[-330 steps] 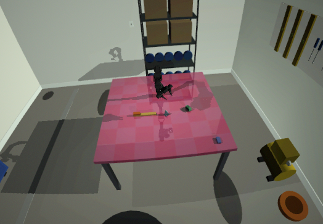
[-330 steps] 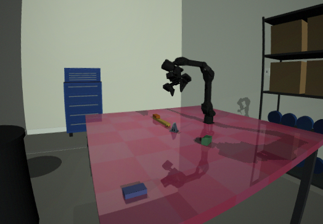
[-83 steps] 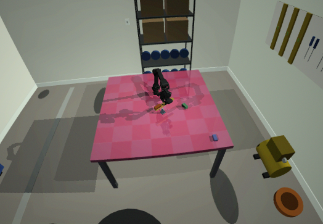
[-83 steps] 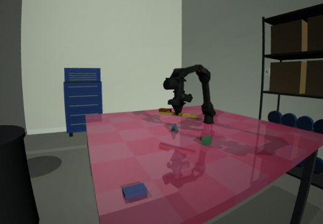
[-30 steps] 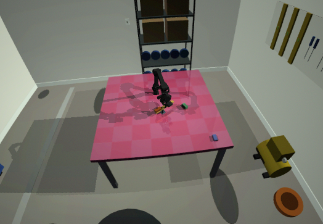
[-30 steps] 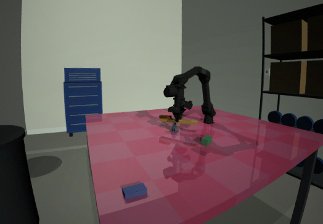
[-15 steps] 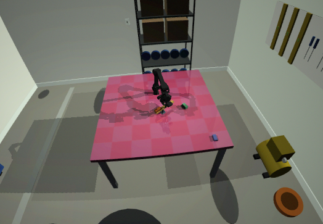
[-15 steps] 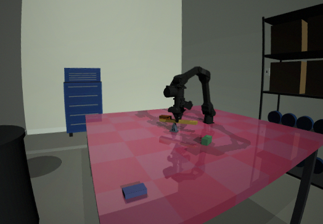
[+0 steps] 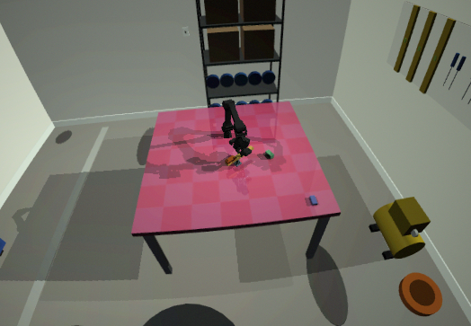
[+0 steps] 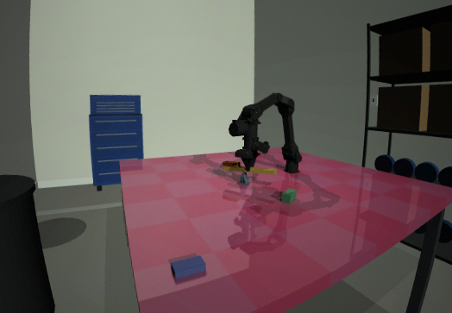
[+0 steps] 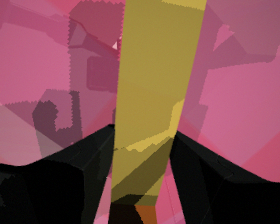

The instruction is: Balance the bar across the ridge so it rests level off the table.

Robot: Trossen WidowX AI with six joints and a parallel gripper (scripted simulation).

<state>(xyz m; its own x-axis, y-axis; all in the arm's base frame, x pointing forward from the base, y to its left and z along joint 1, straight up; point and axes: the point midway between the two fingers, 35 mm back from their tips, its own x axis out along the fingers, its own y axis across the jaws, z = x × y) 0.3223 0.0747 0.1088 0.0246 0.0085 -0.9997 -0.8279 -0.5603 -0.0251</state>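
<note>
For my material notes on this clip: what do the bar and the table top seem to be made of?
The bar looks like matte painted wood or plastic, its flat yellow showing no grain. The table top seems glossy, perhaps laminate or coated board: it mirrors the arm.

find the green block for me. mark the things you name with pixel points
In the exterior view, the green block (image 9: pixel 269 154) (image 10: pixel 289 196) sits on the table (image 9: pixel 265 207) (image 10: pixel 302 244), right of the ridge (image 10: pixel 243 179) and nearer the camera than the bar (image 10: pixel 263 171).

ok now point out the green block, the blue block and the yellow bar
green block (image 9: pixel 269 154) (image 10: pixel 288 196): top and exterior views, its body
blue block (image 9: pixel 314 200) (image 10: pixel 189 267): top and exterior views, its body
yellow bar (image 11: pixel 155 75): wrist view, upper face
</note>
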